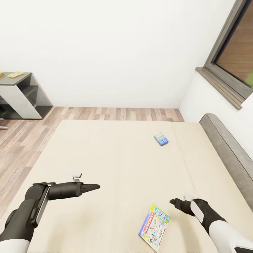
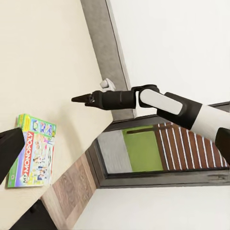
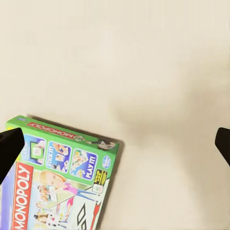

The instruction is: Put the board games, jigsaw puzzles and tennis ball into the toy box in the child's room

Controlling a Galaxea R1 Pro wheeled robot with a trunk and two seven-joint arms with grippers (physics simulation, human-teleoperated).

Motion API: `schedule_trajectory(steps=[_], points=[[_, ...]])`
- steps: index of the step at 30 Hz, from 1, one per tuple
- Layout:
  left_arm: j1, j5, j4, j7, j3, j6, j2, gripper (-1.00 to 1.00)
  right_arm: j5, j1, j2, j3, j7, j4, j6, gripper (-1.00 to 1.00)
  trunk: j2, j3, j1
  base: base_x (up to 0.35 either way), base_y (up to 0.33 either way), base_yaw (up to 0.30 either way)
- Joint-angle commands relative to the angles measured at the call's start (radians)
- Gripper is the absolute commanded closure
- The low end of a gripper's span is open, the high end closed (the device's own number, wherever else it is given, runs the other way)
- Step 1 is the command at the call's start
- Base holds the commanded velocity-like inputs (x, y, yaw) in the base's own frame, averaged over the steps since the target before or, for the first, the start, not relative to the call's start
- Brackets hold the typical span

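Observation:
Two board games lie on the beige bed [image 1: 116, 165]. A green Monopoly box [image 1: 154, 227] rests near the bed's front edge, and a small blue box [image 1: 161, 138] lies further back. My right gripper [image 1: 174, 202] hovers open just right of the Monopoly box [image 3: 62, 182], which lies partly under one finger [image 3: 9, 146]. My left gripper [image 1: 95, 187] hangs open over the mattress to the left, apart from both boxes. The left wrist view shows the Monopoly box [image 2: 33, 153] and my right gripper [image 2: 79, 99]. The toy box and tennis ball are out of view.
The grey headboard [image 1: 225, 147] runs along the bed's right side under a dark-framed window [image 1: 228, 59]. One end of the table [image 1: 19, 88] stands at the far left with a flat yellow item [image 1: 15, 74] on top. Wood-plank floor [image 1: 28, 133] lies left of the bed.

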State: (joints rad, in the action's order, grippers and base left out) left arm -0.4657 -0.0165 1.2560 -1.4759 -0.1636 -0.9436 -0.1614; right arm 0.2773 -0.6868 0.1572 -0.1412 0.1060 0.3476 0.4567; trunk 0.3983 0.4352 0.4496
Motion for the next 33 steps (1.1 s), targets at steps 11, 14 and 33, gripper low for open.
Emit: schedule_trajectory(steps=[11, 14, 33], points=[[-0.001, 0.001, 0.000, 0.030, 0.002, -0.011, 0.012, -1.00, -0.005, 0.001, -0.022, -0.002, 0.021, 0.009, 0.012, -1.00, 0.002, 0.020, 0.000, 0.000, 0.000, 0.000], [-0.001, 0.001, 0.000, 0.030, 0.002, -0.011, 0.012, -1.00, -0.008, 0.001, -0.035, 0.000, 0.019, 0.010, 0.009, -1.00, 0.002, 0.025, 0.000, 0.000, 0.000, 0.000], [-0.001, 0.000, 0.000, 0.032, 0.003, -0.011, 0.011, -1.00, -0.013, 0.003, -0.060, 0.004, 0.015, 0.011, -0.013, -1.00, 0.002, 0.056, 0.000, 0.000, 0.000, 0.000]])
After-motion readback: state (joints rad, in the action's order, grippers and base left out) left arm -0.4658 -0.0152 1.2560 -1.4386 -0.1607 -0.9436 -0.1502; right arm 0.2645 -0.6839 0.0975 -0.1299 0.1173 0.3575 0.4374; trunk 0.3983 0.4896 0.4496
